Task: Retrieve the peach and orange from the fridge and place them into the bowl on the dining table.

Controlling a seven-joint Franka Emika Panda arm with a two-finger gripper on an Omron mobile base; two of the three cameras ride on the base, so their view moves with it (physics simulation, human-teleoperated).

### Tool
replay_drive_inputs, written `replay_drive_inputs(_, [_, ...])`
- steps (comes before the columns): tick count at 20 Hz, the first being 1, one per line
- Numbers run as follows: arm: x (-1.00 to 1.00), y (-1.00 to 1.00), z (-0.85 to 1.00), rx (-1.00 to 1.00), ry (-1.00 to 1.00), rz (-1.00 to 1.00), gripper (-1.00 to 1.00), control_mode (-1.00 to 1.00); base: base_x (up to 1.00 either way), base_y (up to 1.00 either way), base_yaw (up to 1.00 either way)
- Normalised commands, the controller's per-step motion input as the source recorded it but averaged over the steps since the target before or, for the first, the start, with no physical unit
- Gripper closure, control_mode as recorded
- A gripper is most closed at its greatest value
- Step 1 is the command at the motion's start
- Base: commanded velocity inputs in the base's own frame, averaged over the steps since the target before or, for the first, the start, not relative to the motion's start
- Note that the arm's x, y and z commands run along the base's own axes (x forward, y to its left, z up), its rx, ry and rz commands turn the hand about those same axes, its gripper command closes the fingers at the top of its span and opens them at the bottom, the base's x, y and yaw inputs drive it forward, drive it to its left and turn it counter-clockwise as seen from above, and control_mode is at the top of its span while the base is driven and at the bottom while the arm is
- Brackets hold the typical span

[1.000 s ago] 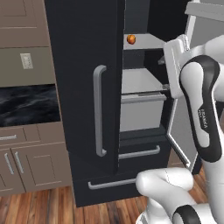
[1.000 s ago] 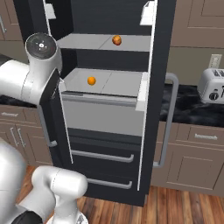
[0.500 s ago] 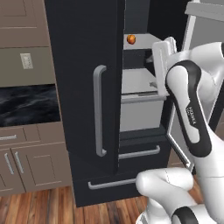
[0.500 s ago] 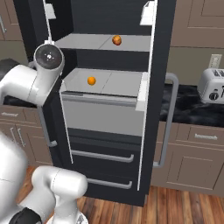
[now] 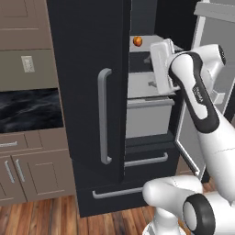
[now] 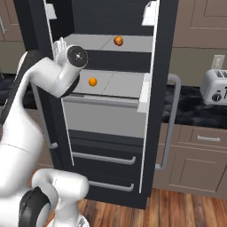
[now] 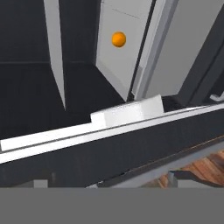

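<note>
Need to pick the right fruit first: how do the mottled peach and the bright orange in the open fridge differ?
The small round red-and-yellow mottled peach sits on the upper grey-white shelf; the small smooth bright orange ball sits on the shelf below. The peach looks darker and mottled, the orange uniformly bright. The peach lies further right than the orange in the right base view. Both are round, similar in size and untouched.

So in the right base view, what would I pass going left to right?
Robot arm → orange → peach → grey fridge door handle → wall outlet.
</note>
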Motion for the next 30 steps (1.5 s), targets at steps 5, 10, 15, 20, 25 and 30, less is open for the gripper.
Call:
replay_drive_inputs(5, [0.94,0.13,-0.01,0.0,0.02,0.08,-1.0,-1.0,0.0,0.0,0.0])
replay_drive_inputs(10, [0.81,0.23,-0.08,0.0,0.09,0.01,-1.0,-1.0,0.0,0.0,0.0])
replay_drive_inputs(15, [0.78,0.39,-0.13,0.0,0.11,0.0,-1.0,-1.0,0.0,0.0,0.0])
replay_drive_inputs(20, [0.28,0.5,0.0,0.01,0.07,0.01,-1.0,-1.0,0.0,0.0,0.0])
replay_drive_inputs(25, [-0.33,0.57,0.0,0.01,0.01,0.11,-1.0,-1.0,0.0,0.0,0.0])
replay_drive_inputs(30, [-0.94,0.8,0.0,0.0,0.0,0.17,-1.0,-1.0,0.0,0.0,0.0])
